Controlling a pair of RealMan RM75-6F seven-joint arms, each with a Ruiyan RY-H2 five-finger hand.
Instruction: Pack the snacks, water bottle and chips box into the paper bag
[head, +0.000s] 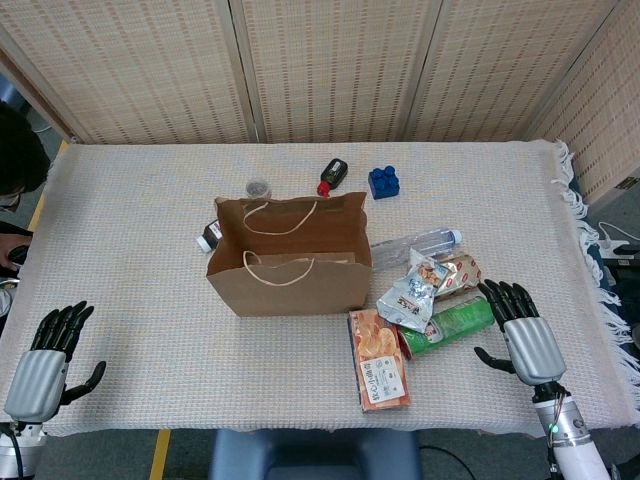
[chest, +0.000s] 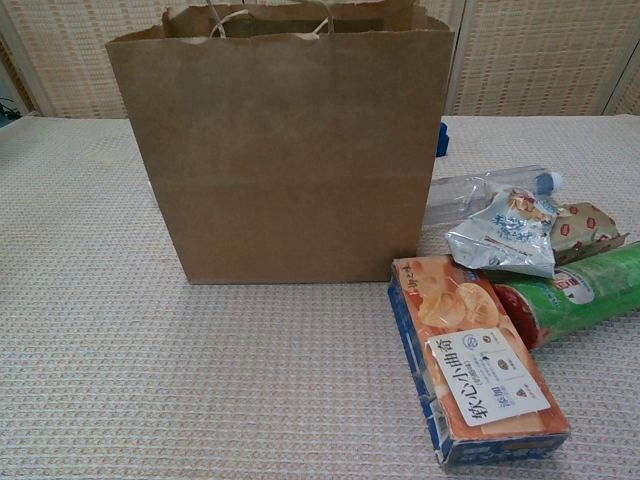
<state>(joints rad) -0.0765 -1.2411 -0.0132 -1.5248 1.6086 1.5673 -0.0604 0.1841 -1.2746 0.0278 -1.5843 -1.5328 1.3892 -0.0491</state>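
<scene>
The paper bag (head: 290, 262) stands upright in the middle of the table (head: 140, 220) with its mouth open and its two cord handles flopped over the rim, a sensible setup, since things can be dropped in from above. Nothing appears to be packed yet, though the bag's inside is only partly visible.

Several of the goods lie in a loose heap to the right of the bag, within reach of the right hand (head: 525, 335). The orange chips box (head: 379, 361), flat glossy cardboard with blue edges, lies just off the bag's front right corner. Beside it, farther from the bag, a green tube of crisps (head: 450, 326) lies on its side, so it could roll. A silvery foil snack pouch (head: 410, 292) leans on top of the tube, crinkled and soft, and a small red-and-white snack packet (head: 461, 273) sits just beyond it. The clear water bottle (head: 420, 245) lies on its side behind them, its base near the bag's right wall.

Behind the bag sit a blue toy brick (head: 381, 181), a small dark bottle with a red cap (head: 332, 174) and a small round jar (head: 258, 187); another dark bottle (head: 209, 236) peeks out at the bag's left wall.

Both hands grasp nothing: the right hovers with fingers spread just beside the tube's end, the left hand (head: 45, 360) hovers released well to the left of the bag — the table's woven cloth is coarse and gives good friction
</scene>
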